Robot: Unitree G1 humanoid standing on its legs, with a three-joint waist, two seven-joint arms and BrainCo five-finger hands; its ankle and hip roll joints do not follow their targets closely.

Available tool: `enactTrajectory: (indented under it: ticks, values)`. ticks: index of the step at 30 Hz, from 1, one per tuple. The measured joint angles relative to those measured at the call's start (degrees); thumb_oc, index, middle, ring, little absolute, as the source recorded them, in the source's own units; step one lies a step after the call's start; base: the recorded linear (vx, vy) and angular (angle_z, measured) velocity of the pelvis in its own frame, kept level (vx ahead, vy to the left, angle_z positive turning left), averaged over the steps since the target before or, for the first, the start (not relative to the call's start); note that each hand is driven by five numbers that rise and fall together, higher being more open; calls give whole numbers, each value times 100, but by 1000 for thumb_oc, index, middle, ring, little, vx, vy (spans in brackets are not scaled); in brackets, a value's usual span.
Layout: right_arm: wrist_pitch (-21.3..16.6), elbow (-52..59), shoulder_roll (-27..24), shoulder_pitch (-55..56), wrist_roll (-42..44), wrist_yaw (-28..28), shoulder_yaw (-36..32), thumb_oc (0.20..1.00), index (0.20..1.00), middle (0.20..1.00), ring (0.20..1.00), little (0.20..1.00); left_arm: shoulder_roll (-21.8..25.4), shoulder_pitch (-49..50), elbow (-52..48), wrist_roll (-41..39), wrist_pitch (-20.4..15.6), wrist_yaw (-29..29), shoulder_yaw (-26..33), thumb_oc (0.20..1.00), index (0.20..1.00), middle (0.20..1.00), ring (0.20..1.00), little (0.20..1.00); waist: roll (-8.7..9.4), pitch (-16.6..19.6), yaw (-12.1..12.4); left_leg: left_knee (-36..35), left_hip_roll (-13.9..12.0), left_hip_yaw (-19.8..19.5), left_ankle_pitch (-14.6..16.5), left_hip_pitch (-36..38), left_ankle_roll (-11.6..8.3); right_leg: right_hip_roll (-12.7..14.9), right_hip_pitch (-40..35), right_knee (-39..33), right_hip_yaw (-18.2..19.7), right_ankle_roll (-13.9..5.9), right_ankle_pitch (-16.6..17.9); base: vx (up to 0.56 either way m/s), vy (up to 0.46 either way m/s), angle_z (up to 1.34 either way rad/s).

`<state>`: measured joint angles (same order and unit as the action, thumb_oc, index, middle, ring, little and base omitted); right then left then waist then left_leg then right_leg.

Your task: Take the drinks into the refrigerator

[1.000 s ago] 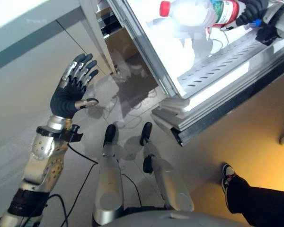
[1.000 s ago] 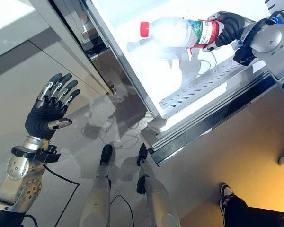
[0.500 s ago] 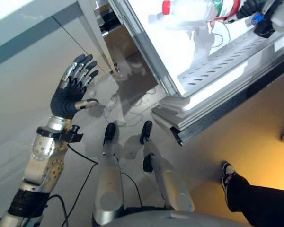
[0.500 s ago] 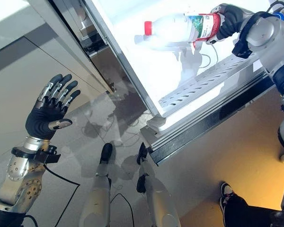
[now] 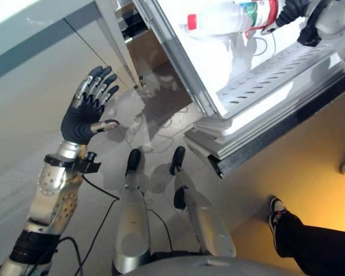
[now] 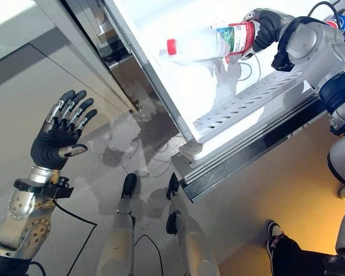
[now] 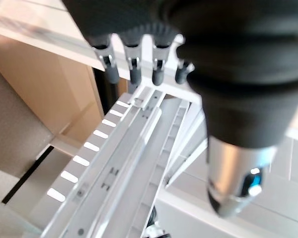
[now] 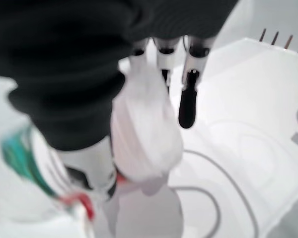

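Observation:
A clear plastic bottle [image 6: 200, 47] with a red cap and a green-and-red label lies sideways in the air inside the bright white refrigerator [image 6: 178, 86]. My right hand [image 6: 265, 29] is shut on its labelled end, cap pointing to the left. In the right wrist view the bottle [image 8: 145, 130] runs out past my curled fingers [image 8: 188, 101]. My left hand [image 5: 85, 118] is raised at the left, open with fingers spread, apart from the refrigerator and holding nothing. Its straight fingers [image 7: 134, 67] show in the left wrist view.
A white slotted rail [image 6: 247, 103] and the refrigerator's lower front edge [image 6: 241, 155] lie below the bottle. Grey cabinet panels [image 5: 34, 69] stand at the left. A person's dark trouser leg and shoe [image 5: 310, 244] are at the lower right on the tan floor.
My right hand has carried the bottle a little to the left, farther into the refrigerator. The left hand has stayed still.

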<state>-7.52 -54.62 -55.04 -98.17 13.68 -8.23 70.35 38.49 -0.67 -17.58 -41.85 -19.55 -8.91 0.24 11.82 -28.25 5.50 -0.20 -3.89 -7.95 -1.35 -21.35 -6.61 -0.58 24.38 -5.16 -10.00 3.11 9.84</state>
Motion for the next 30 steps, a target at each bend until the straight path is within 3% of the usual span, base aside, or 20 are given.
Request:
enactTrajectory:
  ticks: [17,20,22,25,28,30]
  values:
    - [-3,-25,7,-478,9,121,-148,1000,1000,1000,1000,1000,2,45,0,0,0,19,-4,1000,1000,1000,1000,1000,0,0,11,83,-4,-14,-44,-7,-45,-3,43,146,-1,32,21,-1,0,0]
    - [-3,147,-18,-483,158,153,-287,1000,1000,1000,1000,1000,2,41,1,-1,0,22,-4,1000,1000,1000,1000,1000,0,0,0,93,-12,-14,-62,-7,-62,-9,51,173,-2,32,22,0,0,0]
    - [17,977,-301,-440,294,200,-367,1000,1000,1000,1000,1000,2,43,2,-1,-1,33,7,1000,1000,1000,1000,1000,-2,-1,-8,100,-15,-25,-70,-2,-70,-14,50,193,-4,33,22,0,0,0]
    - [-95,1885,-563,-371,507,309,-669,1000,1000,1000,1000,1000,8,37,63,0,2,92,32,1000,1000,1000,1000,1000,-4,-2,-38,103,-11,-32,-77,58,-74,-8,0,207,-4,48,32,-5,10,0]
    - [-280,3269,-1294,574,704,504,-1953,1000,1000,1000,1000,1000,11,21,85,15,13,130,117,1000,1000,1000,1000,1000,-11,-7,-24,100,-3,-67,-84,230,-65,9,-153,281,-21,45,26,-40,32,4]
    - [-336,3573,-1597,1242,778,529,-2578,1000,1000,1000,1000,1000,32,23,81,43,13,141,132,1000,1000,1000,1000,1000,-11,-7,-27,99,32,-87,-96,349,-48,49,-281,285,-39,20,6,-26,58,9]
